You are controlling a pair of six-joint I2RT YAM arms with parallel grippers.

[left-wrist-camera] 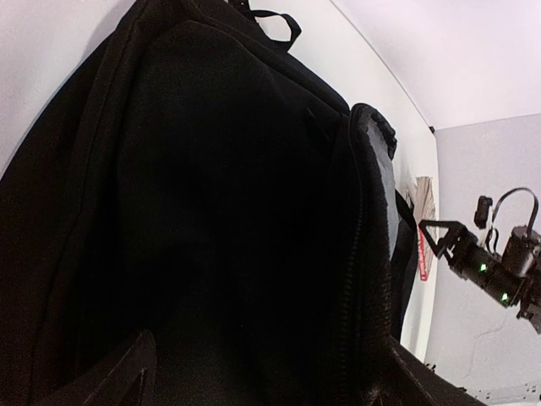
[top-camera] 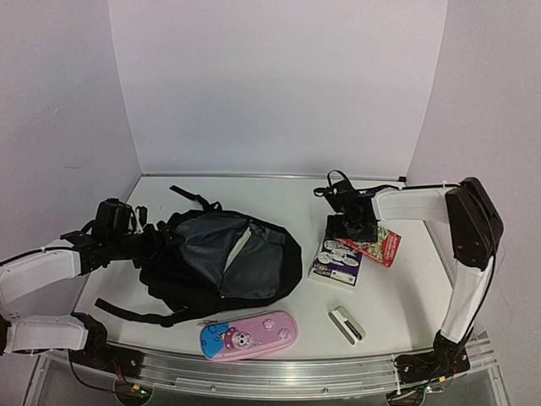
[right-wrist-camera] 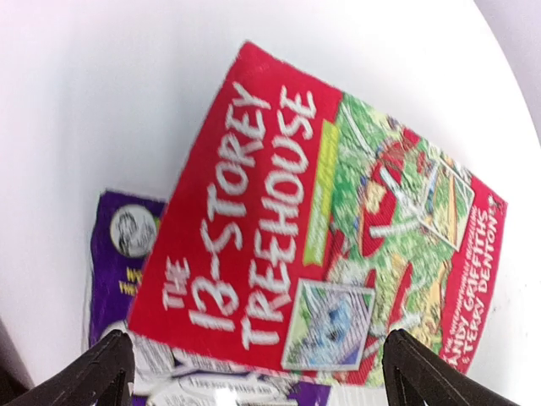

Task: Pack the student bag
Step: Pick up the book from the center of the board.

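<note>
Left gripper is sitting at the left edge of the student bag, jaws spread wide, clamping nothing. The bag is lying left of centre on the table, mouth gaping, grey lining showing, straps trailing off its back and near sides. Right gripper is hovering, fingers wide apart, over a red book overlapping a purple book. A strip of bare table is showing between bag and books. Pink pencil case is lying just beside the bag's near edge, close to the table's front edge.
</note>
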